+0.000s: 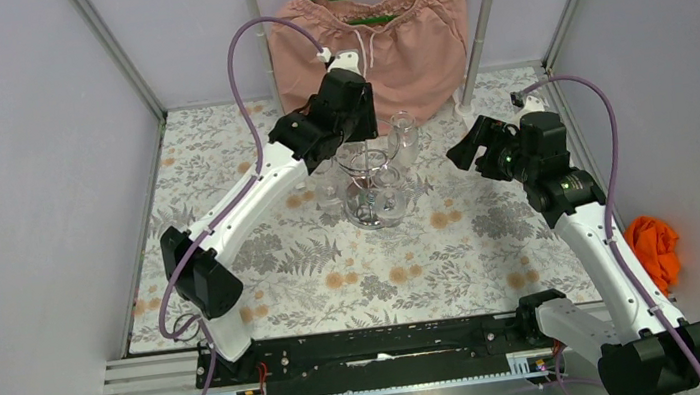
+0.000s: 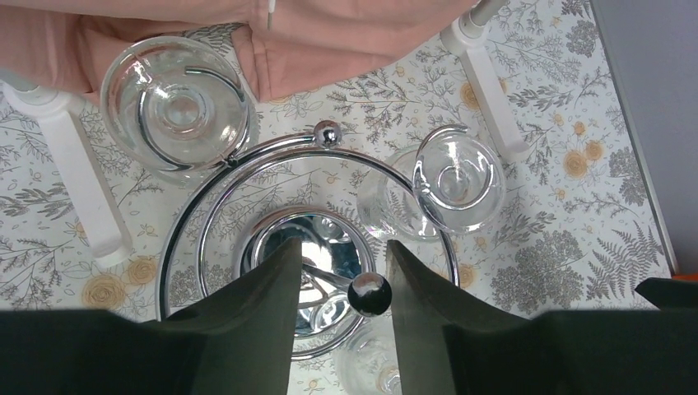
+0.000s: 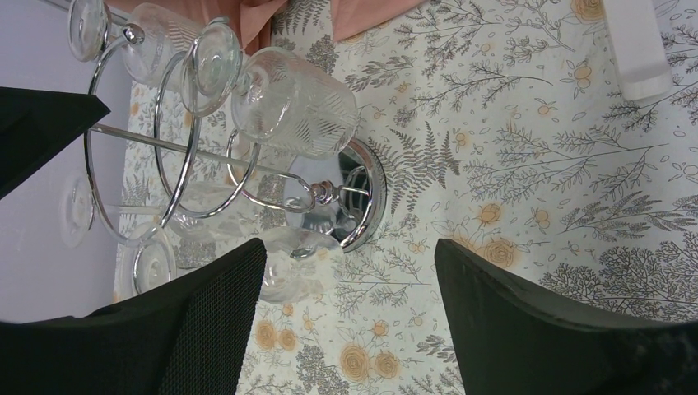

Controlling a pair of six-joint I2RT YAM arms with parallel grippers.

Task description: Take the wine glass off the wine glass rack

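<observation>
We see the wine glass rack [image 1: 370, 190] standing on the floral table [image 1: 492, 240]. One wine glass [image 2: 457, 177] hangs upside down in a curled arm of the rack, and a second glass [image 2: 175, 107] hangs in the arm across from it. Our left gripper [image 2: 342, 247] hovers directly above the rack's post, jaws apart and empty. Our right gripper [image 3: 350, 247], off to the rack's right, is spread wide, holding nothing.
</observation>
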